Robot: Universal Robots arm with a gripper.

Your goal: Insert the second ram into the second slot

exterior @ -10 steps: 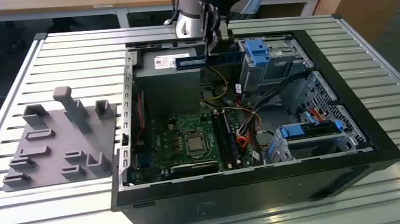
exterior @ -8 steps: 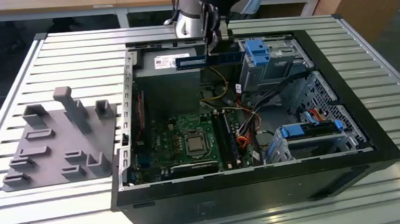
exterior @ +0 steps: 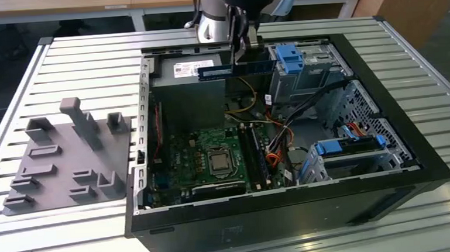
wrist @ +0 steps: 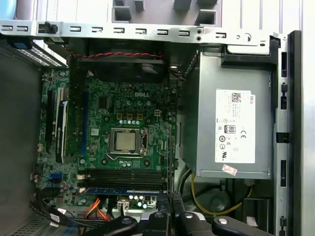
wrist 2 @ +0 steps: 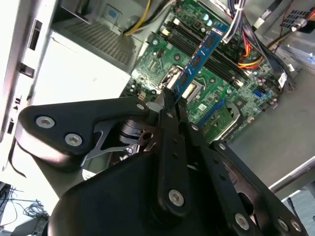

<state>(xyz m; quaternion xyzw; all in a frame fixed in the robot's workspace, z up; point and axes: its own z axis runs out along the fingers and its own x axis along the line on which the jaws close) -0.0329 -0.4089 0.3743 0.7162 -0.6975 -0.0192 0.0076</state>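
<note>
Above the far end of the open computer case (exterior: pixel 293 209), the second ram (exterior: pixel 233 70) hangs level in the air. It sits next to the grey power supply (exterior: pixel 187 84) and just beside a blue drive-bay bracket (exterior: pixel 291 57). The claw (exterior: pixel 246 61) is closed on it, and in the second wrist view its fingers (wrist 2: pixel 167 105) pinch the thin board, with the rest of the stick reaching out past them. The black memory slots (exterior: pixel 256 156) lie on the green motherboard (exterior: pixel 203 156), lower in the case and well apart from the stick.

The step in hand looks like the carry to the slots, with nothing yet seated. Seating would call for the stick's contact edge to be lined up along the second slot and pressed straight down, clear of the loose cables (exterior: pixel 277 143) beside it. The case rests on a slatted worktop (exterior: pixel 72 59), next to a grey fixture plate (exterior: pixel 62 153).
</note>
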